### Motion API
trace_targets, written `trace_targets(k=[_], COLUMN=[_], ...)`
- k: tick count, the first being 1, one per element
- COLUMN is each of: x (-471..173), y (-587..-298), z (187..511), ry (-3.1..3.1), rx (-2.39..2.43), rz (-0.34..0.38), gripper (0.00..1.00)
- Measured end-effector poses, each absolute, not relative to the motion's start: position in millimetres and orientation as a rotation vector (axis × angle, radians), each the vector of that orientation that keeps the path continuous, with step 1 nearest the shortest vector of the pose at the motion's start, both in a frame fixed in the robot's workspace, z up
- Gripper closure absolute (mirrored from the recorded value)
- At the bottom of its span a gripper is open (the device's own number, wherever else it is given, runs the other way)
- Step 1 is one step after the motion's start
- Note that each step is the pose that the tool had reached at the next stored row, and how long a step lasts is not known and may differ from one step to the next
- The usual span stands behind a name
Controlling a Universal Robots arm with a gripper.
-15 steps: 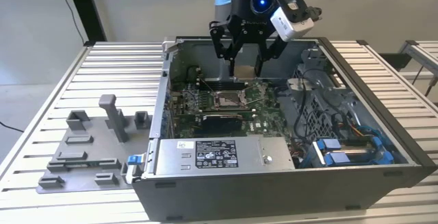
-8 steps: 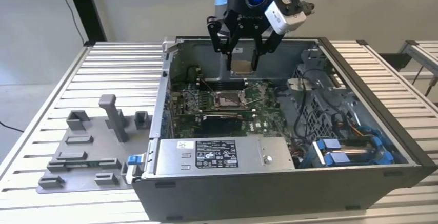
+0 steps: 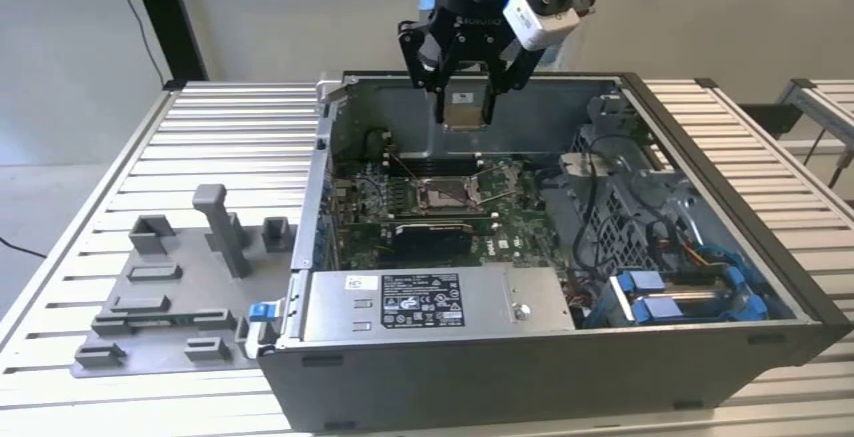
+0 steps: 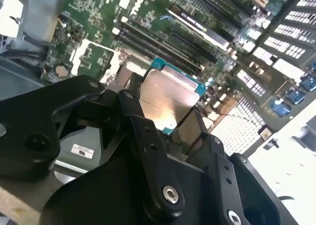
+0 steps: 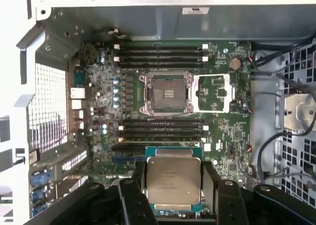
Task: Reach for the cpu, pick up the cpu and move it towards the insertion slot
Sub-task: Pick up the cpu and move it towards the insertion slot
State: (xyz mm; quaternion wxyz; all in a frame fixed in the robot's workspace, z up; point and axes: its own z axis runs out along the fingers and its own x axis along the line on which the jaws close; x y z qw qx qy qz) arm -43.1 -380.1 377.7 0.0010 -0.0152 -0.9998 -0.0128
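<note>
My gripper [image 3: 463, 115] hangs above the open computer case, shut on the cpu [image 3: 462, 112], a small flat square chip held by its edges. In both wrist views the cpu [image 5: 174, 182] [image 4: 165, 99] shows its silvery face with a green rim, clamped between the black fingers [image 5: 212, 178]. The insertion slot [image 5: 165, 93] [image 3: 442, 192] is a square metal-framed socket with a pale centre on the green motherboard [image 5: 98, 91], its cover frame [image 5: 213, 92] swung open beside it. The cpu hangs well above the slot, offset toward the case's back wall.
The case [image 3: 801, 297] stands on a slatted metal table [image 3: 227, 117], with its power supply [image 3: 420, 302] at the front and cables and blue drive bays [image 3: 681, 292] on the exterior view's right. A grey fixture plate with blocks [image 3: 174, 277] lies on the exterior view's left.
</note>
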Motion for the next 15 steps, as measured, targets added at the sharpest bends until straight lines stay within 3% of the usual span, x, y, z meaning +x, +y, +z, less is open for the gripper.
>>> trace_targets(k=[9,15], x=[-44.1,-44.1], y=[-342.3,-332.6], z=[375.4,373.9], ry=[-3.139,-3.14], rx=[-0.045,-0.037], rz=[-0.018,-0.012], gripper=[1.0,1.0])
